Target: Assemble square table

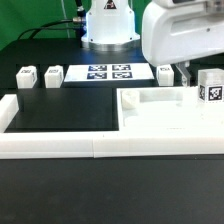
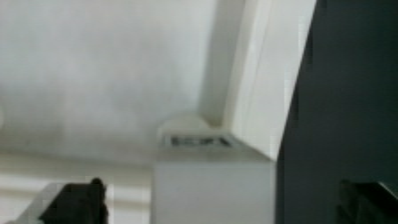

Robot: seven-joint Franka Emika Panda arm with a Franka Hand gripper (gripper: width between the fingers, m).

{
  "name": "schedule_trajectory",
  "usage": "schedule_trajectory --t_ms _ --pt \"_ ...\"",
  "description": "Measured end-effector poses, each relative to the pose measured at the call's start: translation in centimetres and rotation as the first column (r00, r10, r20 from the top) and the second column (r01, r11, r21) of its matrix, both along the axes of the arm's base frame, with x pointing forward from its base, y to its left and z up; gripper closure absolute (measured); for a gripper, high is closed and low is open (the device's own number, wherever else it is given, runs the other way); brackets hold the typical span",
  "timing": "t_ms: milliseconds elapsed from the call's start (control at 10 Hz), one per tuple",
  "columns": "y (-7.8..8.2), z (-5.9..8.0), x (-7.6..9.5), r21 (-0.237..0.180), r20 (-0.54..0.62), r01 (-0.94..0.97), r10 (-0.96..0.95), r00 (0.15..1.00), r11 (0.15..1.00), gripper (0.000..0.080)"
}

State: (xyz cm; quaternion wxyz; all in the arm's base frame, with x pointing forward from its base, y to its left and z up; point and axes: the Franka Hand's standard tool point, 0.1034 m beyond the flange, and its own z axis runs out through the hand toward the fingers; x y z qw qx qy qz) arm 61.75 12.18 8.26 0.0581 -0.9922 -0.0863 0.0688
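The white square slab lies flat at the exterior view's right, against the border rail. One white tagged leg block stands upright at the slab's far right corner. My gripper hangs just above and beside it. In the wrist view my gripper is open. Its dark fingertips stand wide apart on either side of the leg block, with a gap on each side. Three more leg blocks lie at the back, two on the left and one on the right.
The marker board lies at the back centre in front of the robot base. A long white border rail runs along the front and left of the black table.
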Motion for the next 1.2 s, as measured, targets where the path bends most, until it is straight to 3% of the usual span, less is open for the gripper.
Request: schedule_trajectory --t_ms 200,400,500,600,700,900,1200 --pt "0.1 0.0 0.6 0.003 0.029 0.003 -0.003 1.000 1.000 0.0150" --pt "0.1 -0.1 0.5 0.003 0.028 0.003 -0.003 1.000 1.000 0.0402" --pt "-0.2 -0.1 0.6 -0.004 0.027 0.019 -0.019 0.999 1.000 0.0402" --pt "-0.4 -0.2 0.6 -0.005 0.026 0.022 -0.022 0.999 1.000 0.0495" --pt "-0.5 -0.2 0.6 -0.005 0.026 0.024 -0.024 0.999 1.000 0.0497" --pt "-0.5 -0.3 0.6 -0.028 0.008 0.201 -0.201 0.980 0.979 0.0497" --pt "-0.7 -0.6 1.7 -0.070 -0.005 0.503 -0.504 0.864 0.862 0.0503"
